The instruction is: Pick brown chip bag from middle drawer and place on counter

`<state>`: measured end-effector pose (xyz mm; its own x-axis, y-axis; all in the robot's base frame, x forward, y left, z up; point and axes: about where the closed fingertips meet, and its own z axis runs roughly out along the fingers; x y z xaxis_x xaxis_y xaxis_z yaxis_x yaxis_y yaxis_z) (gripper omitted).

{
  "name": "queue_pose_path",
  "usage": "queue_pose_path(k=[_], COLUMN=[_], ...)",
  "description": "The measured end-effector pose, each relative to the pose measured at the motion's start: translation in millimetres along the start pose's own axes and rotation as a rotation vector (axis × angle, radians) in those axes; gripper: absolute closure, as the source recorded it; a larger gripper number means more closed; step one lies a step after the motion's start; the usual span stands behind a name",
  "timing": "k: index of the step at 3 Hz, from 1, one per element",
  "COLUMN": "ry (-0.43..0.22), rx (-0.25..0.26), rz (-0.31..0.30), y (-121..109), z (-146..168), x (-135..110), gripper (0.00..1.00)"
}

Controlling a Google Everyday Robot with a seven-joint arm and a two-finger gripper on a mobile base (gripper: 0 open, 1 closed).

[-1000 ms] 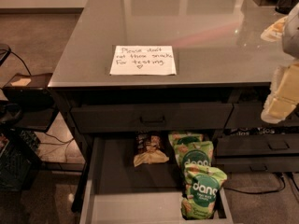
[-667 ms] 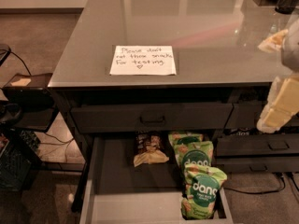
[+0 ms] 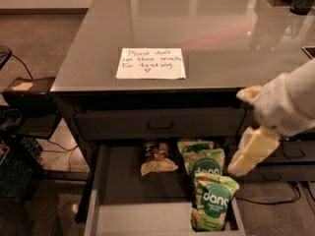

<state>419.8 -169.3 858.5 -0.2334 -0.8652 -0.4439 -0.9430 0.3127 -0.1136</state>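
Note:
The brown chip bag (image 3: 156, 157) lies at the back of the open middle drawer (image 3: 123, 200), its tan end toward the front. My gripper (image 3: 248, 124) hangs at the right, in front of the counter's (image 3: 206, 23) front edge and above the drawer's right side. Its two pale yellow fingers (image 3: 252, 150) stand apart with nothing between them. It is to the right of and above the brown bag, not touching it.
Green "dang" bags (image 3: 209, 191) lie in the drawer's right half, between the brown bag and my gripper. A white handwritten note (image 3: 150, 63) lies on the counter. A closed drawer front with a black handle (image 3: 160, 126) sits above the open drawer. Cables and dark boxes (image 3: 19, 127) are at the left.
My gripper has moved left and down, from beside the counter's right edge to in front of the drawer's right side. The bags have not moved.

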Motion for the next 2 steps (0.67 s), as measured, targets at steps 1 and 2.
queue_pose_path(k=[1,2], ry=[-0.04,-0.046], rx=[-0.036,-0.128], rz=[0.01,-0.019], y=[21.6,51.4], z=[51.5,116.5], x=[-6.7,-12.8], gripper=[0.0,0.0])
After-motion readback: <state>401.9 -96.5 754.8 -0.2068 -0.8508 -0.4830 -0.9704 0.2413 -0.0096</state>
